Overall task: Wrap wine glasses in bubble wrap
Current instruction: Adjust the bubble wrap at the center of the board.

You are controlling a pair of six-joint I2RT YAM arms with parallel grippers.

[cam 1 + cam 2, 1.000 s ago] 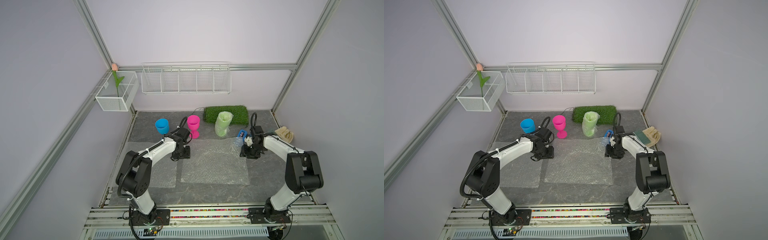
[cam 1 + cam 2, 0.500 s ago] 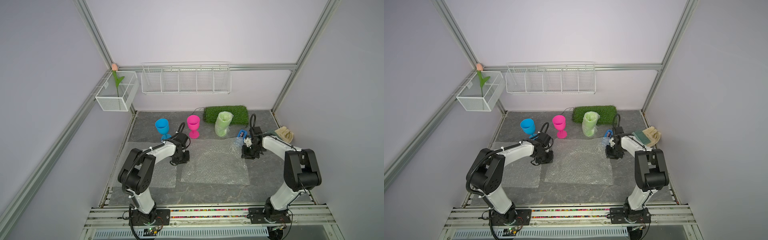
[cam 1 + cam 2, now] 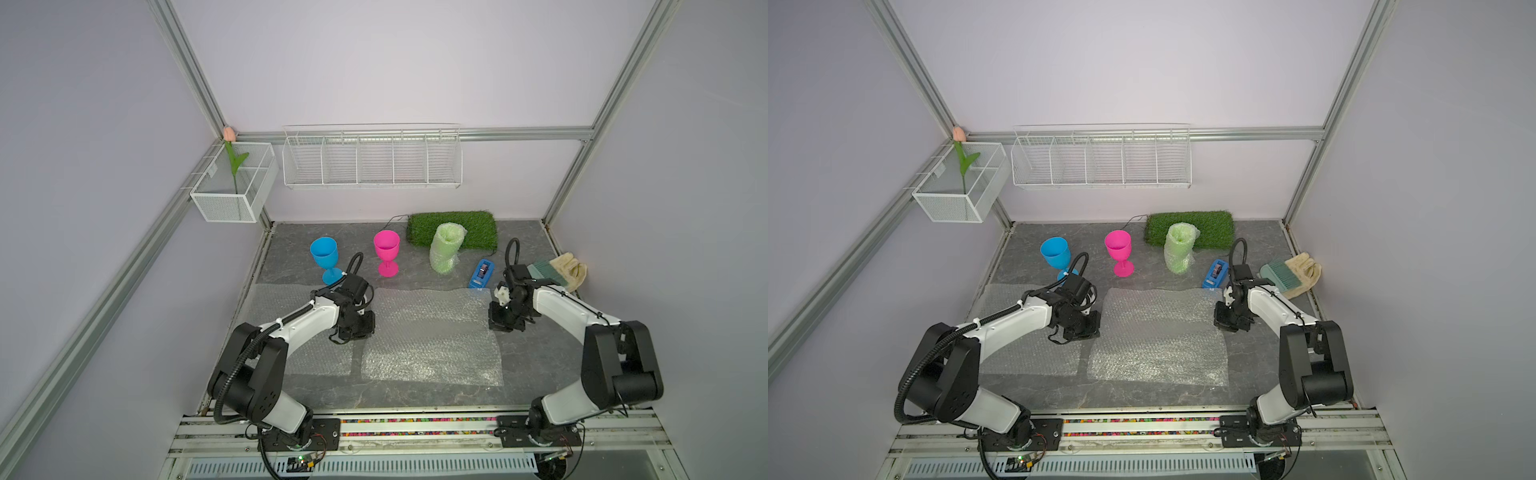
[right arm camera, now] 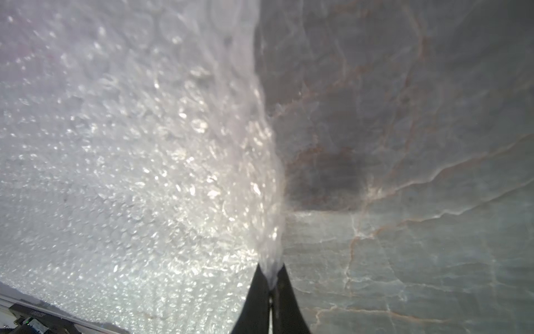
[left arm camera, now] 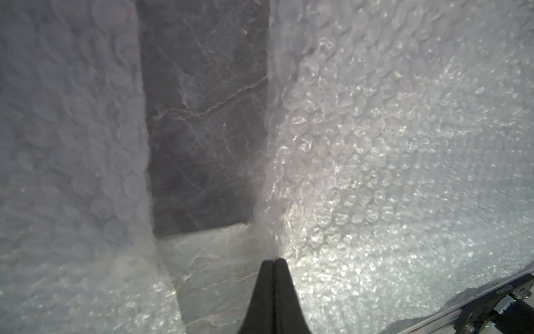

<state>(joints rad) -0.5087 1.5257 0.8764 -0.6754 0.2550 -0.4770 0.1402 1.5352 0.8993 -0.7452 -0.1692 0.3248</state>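
Left gripper and right gripper each pinch an opposite side edge of the middle bubble wrap sheet, spread on the grey table. Behind it stand the blue goblet, pink goblet and wrapped green goblet.

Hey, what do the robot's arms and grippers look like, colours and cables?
The left arm and right arm have white shells with black joints. A black cable loops over each wrist; a ribbed black hose follows the left arm. The left gripper and right gripper have black tapered fingers.
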